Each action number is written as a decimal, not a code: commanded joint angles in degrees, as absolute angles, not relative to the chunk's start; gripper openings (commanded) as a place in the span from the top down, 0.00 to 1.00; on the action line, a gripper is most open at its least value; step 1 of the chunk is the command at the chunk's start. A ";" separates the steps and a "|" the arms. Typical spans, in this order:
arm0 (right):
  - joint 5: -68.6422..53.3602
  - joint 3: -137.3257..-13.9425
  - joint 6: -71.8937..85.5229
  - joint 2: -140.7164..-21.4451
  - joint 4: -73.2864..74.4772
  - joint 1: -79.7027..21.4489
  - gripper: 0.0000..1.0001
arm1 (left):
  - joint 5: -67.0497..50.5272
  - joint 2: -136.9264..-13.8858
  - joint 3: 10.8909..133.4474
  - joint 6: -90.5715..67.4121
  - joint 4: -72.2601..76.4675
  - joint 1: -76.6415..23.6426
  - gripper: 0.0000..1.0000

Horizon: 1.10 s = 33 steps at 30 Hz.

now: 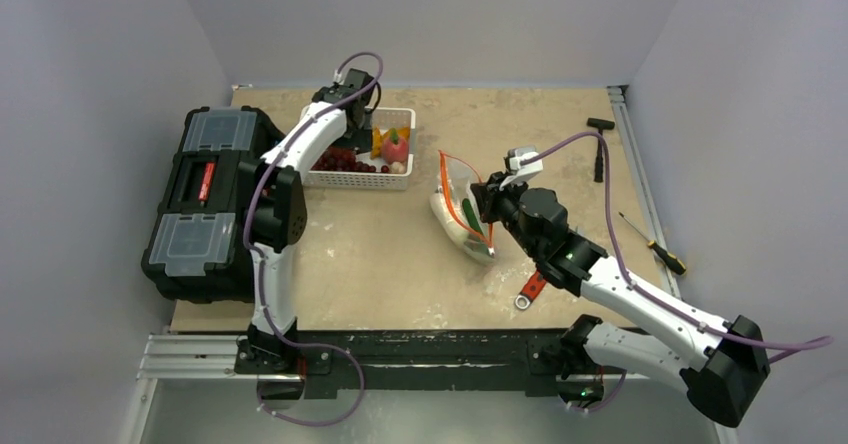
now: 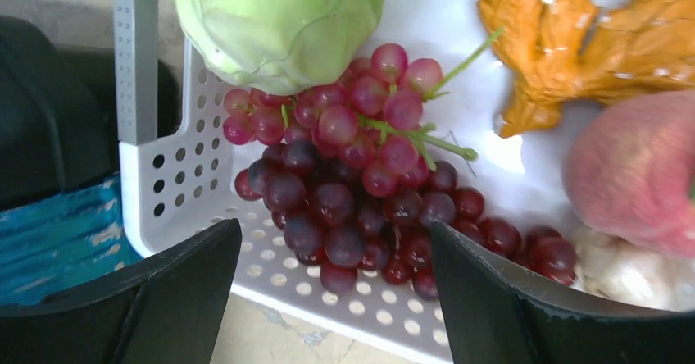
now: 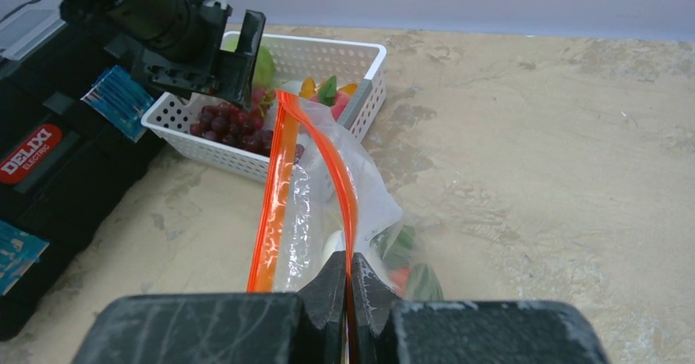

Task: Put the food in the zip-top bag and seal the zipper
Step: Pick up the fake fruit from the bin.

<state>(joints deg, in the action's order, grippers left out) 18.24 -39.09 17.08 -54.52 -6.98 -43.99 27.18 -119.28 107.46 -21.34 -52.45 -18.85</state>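
While between the right jaws, zipper (image 3: 274,204) ajar.

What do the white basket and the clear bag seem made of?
The basket looks like rigid matte white plastic: moulded walls punched with rows of holes. The zip-top bag looks like thin glossy plastic film: clear, wrinkled, contents showing through. Its zipper is likely plastic too.

toolbox (image 1: 205,199) left of basket (image 1: 372,180), zip-top bag (image 1: 462,214) right; wrench (image 1: 529,290) before bag

zip-top bag (image 3: 305,207) mouth: open | basket (image 1: 375,180): left arm (image 1: 305,144) above
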 commanded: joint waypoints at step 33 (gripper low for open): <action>15.49 -40.32 17.61 -56.34 -9.51 -44.20 1.00 | 3.93 -118.98 107.95 -21.21 -52.19 -12.32 0.99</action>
